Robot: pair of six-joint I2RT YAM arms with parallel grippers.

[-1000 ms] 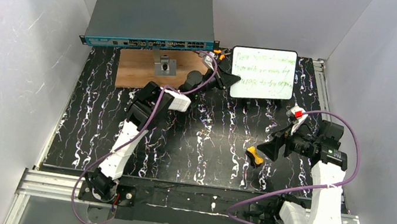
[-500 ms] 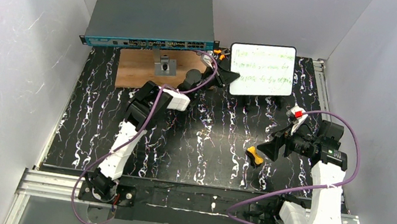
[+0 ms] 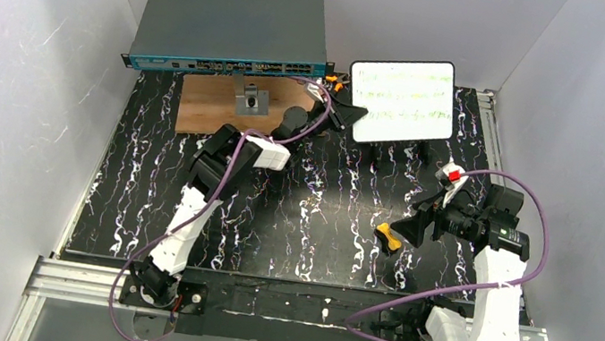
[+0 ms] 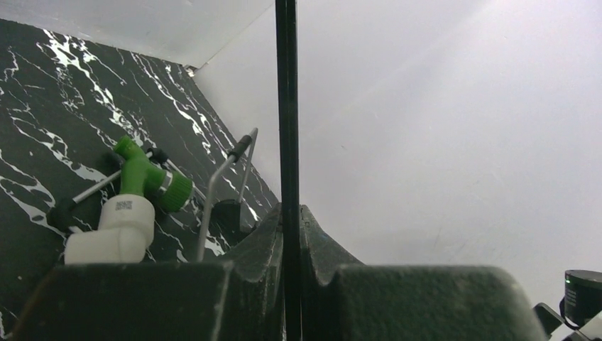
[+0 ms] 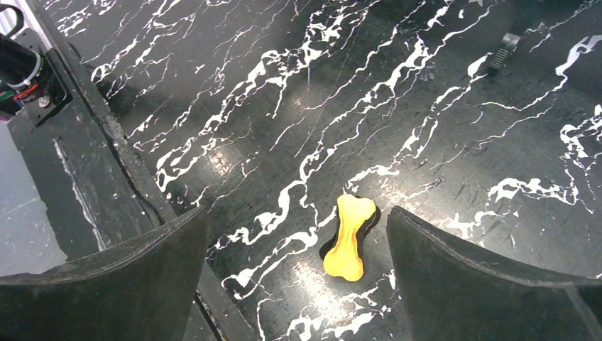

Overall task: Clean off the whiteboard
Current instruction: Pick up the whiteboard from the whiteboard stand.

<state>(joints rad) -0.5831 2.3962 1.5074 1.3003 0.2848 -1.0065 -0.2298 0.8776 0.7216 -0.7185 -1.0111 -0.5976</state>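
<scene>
Green handwriting on the whiteboard (image 3: 403, 89), too faint to read, at the far right part of the black marbled table (image 3: 273, 220).

The left gripper (image 3: 352, 115) is closed on the left edge of the whiteboard and covers part of that edge. From the left wrist camera the whiteboard shows only as a thin dark line between the two fingers (image 4: 263, 241). Whether its lower edge touches the table, I cannot tell. The right gripper (image 3: 410, 227) has its jaws wide apart and holds nothing. A yellow bone-shaped thing (image 3: 388, 237) lies on the table just in front of them, not touched. Small dark parts under the whiteboard are half hidden and hard to make out.
</scene>
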